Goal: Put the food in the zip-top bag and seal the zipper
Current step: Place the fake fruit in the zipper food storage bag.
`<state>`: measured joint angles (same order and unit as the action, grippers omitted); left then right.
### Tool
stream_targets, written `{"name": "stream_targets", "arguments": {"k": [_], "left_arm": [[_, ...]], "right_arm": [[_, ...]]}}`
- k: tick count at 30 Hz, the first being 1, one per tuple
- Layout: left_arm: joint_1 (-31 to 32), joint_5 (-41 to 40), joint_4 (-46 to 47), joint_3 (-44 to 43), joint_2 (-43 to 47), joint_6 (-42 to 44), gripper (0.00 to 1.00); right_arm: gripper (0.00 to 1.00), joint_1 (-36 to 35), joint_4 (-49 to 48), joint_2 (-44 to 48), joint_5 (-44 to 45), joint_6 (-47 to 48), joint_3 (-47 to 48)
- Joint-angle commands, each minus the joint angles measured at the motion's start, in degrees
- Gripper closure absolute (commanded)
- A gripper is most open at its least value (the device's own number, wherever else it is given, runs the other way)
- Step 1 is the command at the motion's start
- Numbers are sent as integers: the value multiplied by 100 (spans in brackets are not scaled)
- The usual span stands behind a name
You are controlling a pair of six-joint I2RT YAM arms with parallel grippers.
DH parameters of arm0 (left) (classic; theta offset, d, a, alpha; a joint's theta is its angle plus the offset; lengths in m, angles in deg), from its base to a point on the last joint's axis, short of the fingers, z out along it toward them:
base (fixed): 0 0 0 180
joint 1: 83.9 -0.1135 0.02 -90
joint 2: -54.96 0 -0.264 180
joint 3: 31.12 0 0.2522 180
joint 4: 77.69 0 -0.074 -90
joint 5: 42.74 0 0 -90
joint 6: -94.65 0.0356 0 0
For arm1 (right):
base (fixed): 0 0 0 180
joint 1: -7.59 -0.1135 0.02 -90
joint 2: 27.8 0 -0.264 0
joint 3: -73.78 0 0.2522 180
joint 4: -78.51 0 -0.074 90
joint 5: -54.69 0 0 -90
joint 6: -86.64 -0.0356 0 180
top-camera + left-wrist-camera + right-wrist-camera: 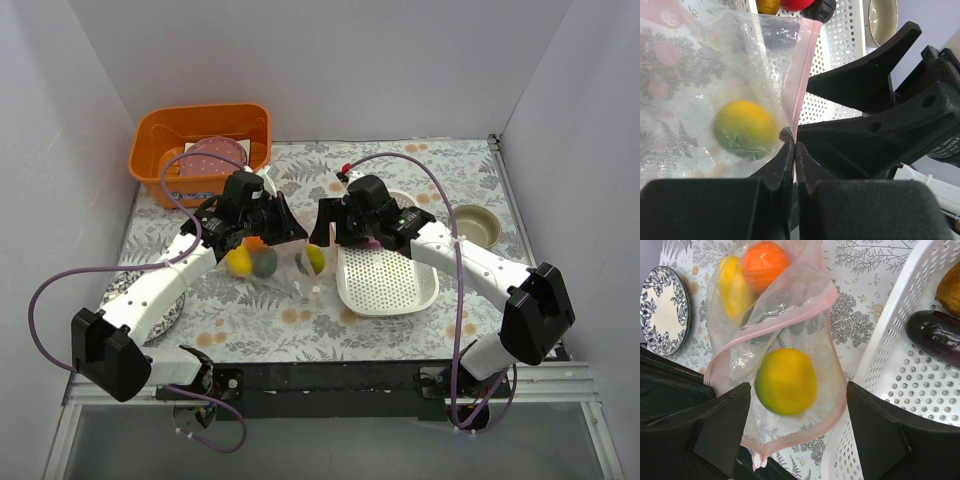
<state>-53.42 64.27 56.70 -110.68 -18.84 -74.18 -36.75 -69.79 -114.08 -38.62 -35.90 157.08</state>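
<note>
Film like this has no stiffness: the thin, clear, crinkly zip-top bag [790,305] sags on the floral-patterned surface [855,315], its mouth open only where something lifts it. The left end effector [794,150] is pinched tight on the narrow pink zipper strip [801,75], the one firm part worth gripping (bare film would likely slip or tear). The right end effector [799,405] stands wide over the mouth, touching nothing, with the yellow-green toy mango [786,381] between its jaws, within the pink rim. A round orange toy fruit [765,262] and a yellow piece [730,285] lie deeper in. The toys look light and smooth, best pinched across the middle. A purple toy eggplant [935,335] waits in the white perforated basket [880,350].
</note>
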Motion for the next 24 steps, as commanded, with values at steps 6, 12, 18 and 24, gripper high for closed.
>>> {"name": "stream_targets", "arguments": {"k": [6, 12, 18, 24], "left_arm": [[-25, -58, -163, -196, 322, 43, 100], [-25, -67, -110, -56, 366, 34, 100], [-25, -40, -93, -56, 366, 43, 100], [-25, -41, -40, 15, 445, 25, 100]], "right_arm": [[14, 135, 219, 541, 911, 379, -36], [13, 408, 193, 1217, 1482, 108, -739], [13, 751, 658, 1211, 1588, -69, -1004], [17, 813, 1159, 728, 1334, 168, -784]]}}
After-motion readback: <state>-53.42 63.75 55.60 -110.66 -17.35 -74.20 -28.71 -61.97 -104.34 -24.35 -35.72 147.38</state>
